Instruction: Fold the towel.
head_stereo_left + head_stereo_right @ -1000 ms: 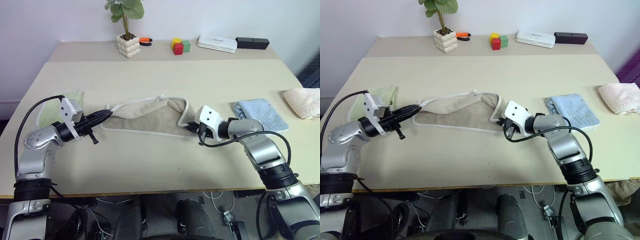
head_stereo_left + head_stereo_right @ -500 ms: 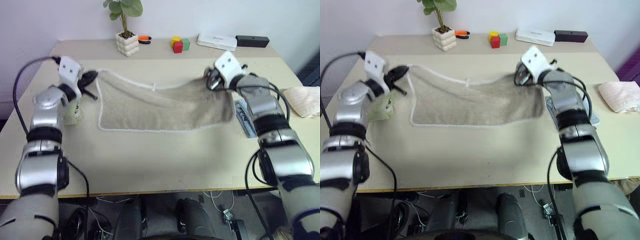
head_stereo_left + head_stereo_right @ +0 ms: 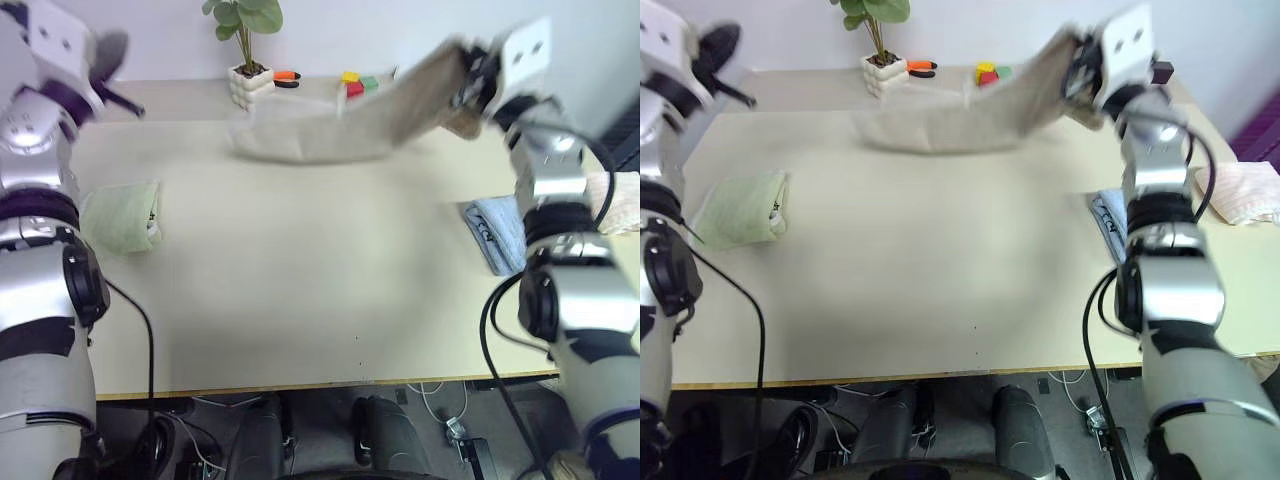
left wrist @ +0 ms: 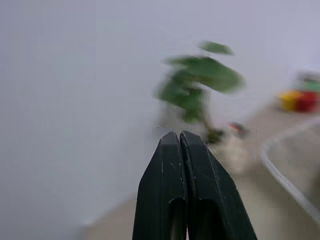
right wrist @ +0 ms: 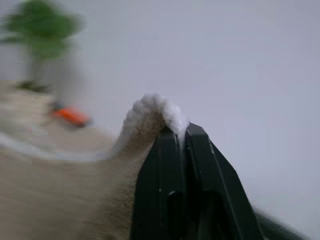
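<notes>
Pale beige tabletop (image 3: 300,290), one, with a raised back section along the wall.

Large beige-tan terry towel (image 3: 330,135) with white edging, one: lifted over the far edge of the tabletop, hanging in a sagging band from the right gripper (image 3: 470,85) at the far right corner down toward the plant pot; blurred. Right jaws are pressed together on a tuft of its corner, seen up close in the right wrist view (image 5: 155,112).

Left gripper (image 3: 105,50) is raised at the far left corner, black fingers (image 4: 182,165) pressed flat together with nothing between them. Towel not in its grip.

Folded towels, three: pale green (image 3: 120,215) near the left edge, light blue (image 3: 495,235) near the right edge, cream (image 3: 1240,195) at the right edge.

Potted green plant in white bumpy pot (image 3: 252,85), one, far edge.

Small items on the back section: orange-handled tool (image 3: 922,68); coloured blocks (image 3: 988,72), yellow and red clear, partly hidden.

No legible writing.
</notes>
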Motion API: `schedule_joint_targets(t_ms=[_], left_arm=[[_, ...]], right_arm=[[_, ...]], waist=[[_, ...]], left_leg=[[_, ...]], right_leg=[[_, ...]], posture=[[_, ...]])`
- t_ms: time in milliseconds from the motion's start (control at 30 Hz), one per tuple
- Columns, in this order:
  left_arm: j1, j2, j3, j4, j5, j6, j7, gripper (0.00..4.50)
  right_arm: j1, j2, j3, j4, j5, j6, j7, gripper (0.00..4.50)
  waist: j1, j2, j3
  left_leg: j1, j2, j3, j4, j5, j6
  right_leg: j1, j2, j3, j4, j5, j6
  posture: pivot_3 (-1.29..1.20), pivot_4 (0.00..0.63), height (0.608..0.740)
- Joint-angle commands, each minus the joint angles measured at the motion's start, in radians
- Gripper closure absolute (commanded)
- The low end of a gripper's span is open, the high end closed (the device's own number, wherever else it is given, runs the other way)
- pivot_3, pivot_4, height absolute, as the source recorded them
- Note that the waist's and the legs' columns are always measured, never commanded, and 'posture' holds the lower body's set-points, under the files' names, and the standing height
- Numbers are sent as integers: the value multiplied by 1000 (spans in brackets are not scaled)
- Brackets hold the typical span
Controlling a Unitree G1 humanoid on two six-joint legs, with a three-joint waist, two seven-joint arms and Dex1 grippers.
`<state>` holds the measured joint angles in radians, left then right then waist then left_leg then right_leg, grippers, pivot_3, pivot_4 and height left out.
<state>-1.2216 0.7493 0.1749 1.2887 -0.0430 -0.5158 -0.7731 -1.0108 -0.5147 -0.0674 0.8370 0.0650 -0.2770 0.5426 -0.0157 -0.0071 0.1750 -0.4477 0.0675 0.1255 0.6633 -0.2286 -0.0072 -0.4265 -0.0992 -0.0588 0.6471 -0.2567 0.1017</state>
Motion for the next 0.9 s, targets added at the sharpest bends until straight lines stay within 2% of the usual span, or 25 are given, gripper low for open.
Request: schedule_joint_targets(t_ms=[33,100,167,333,467,567,700,900], left_arm=[[75,2,31,-52,-56,-67,-155,4500],[163,0,49,-74,-92,-70,-247,4500],[212,-6,65,-94,-122,-62,-305,4500],[271,-37,70,-146,-155,-35,-370,4500],[302,-62,66,-207,-178,-11,-392,4500],[325,-74,58,-237,-185,-5,-414,4500],[335,-86,56,-259,-194,15,-424,4500],[342,-101,43,-268,-185,23,-436,4500]], right_arm=[[167,-7,33,-234,4,39,58,4451],[331,-16,51,-382,33,110,114,4451],[415,-22,56,-493,58,178,149,4451],[456,-52,60,-717,124,325,238,4451],[489,-128,59,-945,267,532,368,4451],[581,-260,40,-1137,436,726,515,4451],[682,-397,2,-1248,559,867,611,4451],[971,-621,-112,-1347,615,910,811,4451]], waist=[[1,0,0],[1,0,0],[0,0,0],[-1,0,0],[6,-1,0],[14,-1,0],[20,-2,-1],[30,-4,-2]], left_leg=[[0,0,0,0,0,0],[-2,0,0,1,0,0],[-2,0,0,0,0,0],[-1,1,0,2,0,0],[0,1,0,2,-4,6],[0,1,0,2,-4,7],[0,1,0,3,-5,9],[1,1,-1,4,-6,10]], right_leg=[[0,0,0,1,0,0],[-2,0,1,1,0,0],[-3,0,1,1,0,0],[-2,0,2,3,0,-1],[-1,0,2,2,0,-1],[0,0,2,2,0,-1],[0,0,2,2,0,-1],[1,-1,2,1,1,-2]], posture=[[0,150,735],[0,150,735],[0,150,735],[0,150,735],[0,150,735],[0,150,735],[0,150,735],[0,150,735]])
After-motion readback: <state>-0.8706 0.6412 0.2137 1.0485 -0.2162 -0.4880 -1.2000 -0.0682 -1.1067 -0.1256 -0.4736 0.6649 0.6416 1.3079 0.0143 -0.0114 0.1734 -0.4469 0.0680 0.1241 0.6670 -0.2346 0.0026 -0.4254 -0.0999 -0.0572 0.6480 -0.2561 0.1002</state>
